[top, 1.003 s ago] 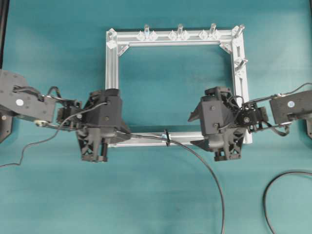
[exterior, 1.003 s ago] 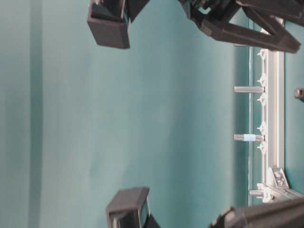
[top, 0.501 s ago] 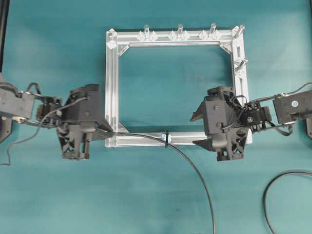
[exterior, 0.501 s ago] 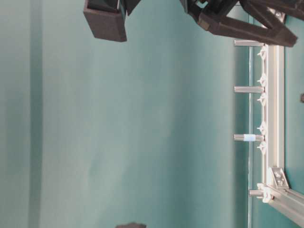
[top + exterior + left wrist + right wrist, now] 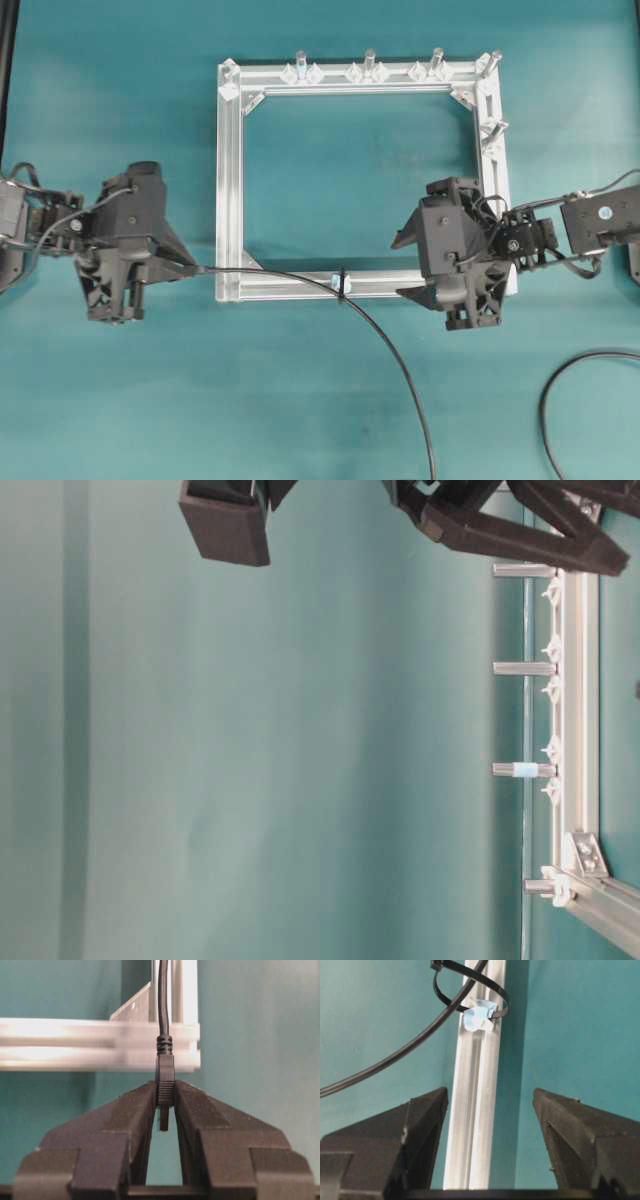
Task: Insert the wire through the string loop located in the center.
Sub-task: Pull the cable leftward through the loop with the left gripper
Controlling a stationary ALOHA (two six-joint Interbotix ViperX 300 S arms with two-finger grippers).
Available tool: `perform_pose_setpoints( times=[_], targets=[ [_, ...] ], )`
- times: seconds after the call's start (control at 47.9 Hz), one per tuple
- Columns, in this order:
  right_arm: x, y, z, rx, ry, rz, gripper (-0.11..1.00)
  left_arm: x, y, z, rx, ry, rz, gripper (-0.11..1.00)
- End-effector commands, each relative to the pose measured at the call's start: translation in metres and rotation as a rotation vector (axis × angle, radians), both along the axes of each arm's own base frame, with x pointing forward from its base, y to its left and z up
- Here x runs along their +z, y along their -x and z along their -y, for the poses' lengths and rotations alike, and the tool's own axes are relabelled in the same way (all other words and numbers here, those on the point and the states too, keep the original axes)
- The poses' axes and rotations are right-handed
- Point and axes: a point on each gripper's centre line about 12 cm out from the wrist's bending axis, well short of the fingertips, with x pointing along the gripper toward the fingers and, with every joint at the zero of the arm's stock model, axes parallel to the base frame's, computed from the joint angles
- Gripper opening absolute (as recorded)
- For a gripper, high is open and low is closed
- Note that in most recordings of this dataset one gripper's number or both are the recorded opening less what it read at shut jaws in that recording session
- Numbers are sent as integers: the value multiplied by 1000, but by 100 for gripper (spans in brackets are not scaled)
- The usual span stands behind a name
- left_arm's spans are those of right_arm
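Clamping the plug end of the wire (image 5: pixel 165 1067) between its two fingers, the left tool (image 5: pixel 183 270) sits to the left of the aluminium frame (image 5: pixel 228 180), outside its lower left corner. In the left wrist view the flat metal tip of the plug pokes down between the pads, and the ribbed strain relief and round black cable rise away over the frame's corner.

From that grip the wire runs along the frame's near bar, passes through the string loop (image 5: pixel 342 282) at the middle of that bar, then curves away across the teal desk (image 5: pixel 300 400) toward the near edge of the overhead view. The right wrist view shows the cable threaded inside the thin black loop, which stands on the bar, held by a scrap of pale blue tape (image 5: pixel 479 1015).

The right tool (image 5: pixel 412 267) hangs over the right part of the same bar with its fingers spread wide, one on each side of the bar, gripping nothing. Another black cable (image 5: pixel 570 375) lies on the desk at the lower right.
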Motion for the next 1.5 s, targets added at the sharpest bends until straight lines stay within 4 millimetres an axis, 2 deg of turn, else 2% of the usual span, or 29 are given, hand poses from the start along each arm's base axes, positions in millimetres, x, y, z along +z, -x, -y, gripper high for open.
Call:
perform_pose_setpoints(
  times=[0.0, 0.522, 0.877, 1.483],
  targets=[
    [10, -2, -1, 2, -4, 32, 71, 6, 3, 0, 5, 7, 16, 15],
    [10, -1, -1, 2, -4, 32, 71, 0, 20, -2, 46, 42, -18, 15],
    [10, -2, -1, 3, -3, 32, 71, -15, 17, 2, 33, 35, -65, 15],
    [10, -2, -1, 3, -3, 34, 71, -11, 11, 3, 33, 38, -47, 15]
  ],
)
